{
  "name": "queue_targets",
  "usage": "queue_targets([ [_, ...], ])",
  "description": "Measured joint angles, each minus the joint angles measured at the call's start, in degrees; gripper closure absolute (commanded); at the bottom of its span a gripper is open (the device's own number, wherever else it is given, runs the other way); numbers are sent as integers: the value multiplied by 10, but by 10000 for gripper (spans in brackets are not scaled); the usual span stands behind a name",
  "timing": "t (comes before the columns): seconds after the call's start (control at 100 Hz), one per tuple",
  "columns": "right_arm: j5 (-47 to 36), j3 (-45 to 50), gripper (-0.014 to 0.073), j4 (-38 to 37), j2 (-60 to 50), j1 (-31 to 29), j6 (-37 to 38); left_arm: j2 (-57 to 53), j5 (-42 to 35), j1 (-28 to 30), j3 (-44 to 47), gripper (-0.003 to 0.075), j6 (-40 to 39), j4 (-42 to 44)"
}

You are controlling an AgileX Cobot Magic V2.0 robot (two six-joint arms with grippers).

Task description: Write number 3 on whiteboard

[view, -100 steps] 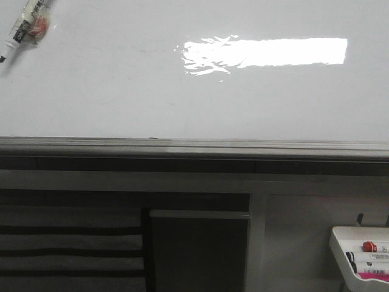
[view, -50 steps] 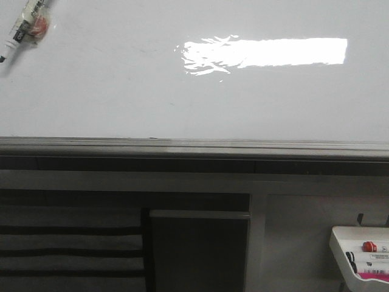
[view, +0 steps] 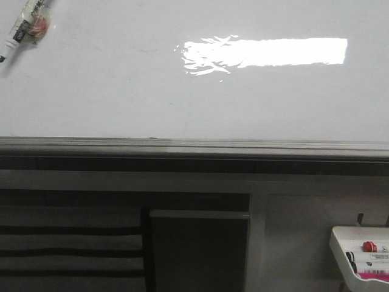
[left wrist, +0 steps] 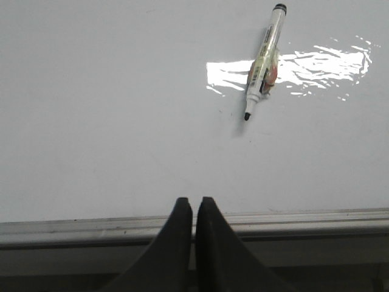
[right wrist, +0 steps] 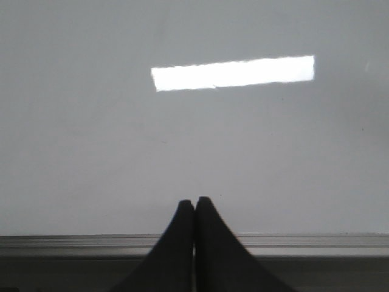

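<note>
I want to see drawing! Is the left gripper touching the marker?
Apart. The left wrist view shows the gripper shut and empty, bare whiteboard between it and the marker.

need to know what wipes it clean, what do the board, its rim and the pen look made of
Board: glossy white coated surface, mirroring a bright light. Rim: dull grey brushed metal, likely aluminium. Pen: apparently a smooth plastic barrel, printed label, dark tip.

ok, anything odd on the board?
One thing: an uncapped marker lies loose and askew on the whiteboard, at its far left, not in the tray. No 3 written yet.
</note>
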Motion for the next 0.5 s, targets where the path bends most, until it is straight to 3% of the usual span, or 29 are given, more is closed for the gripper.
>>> queue_targets([
  [0.3,15,-12,673,23,0,0,0,0,-12,0,-31,739,0,-41],
  [0.5,113,-128,673,30,25,0,0,27,82,0,-160,739,0,-42],
])
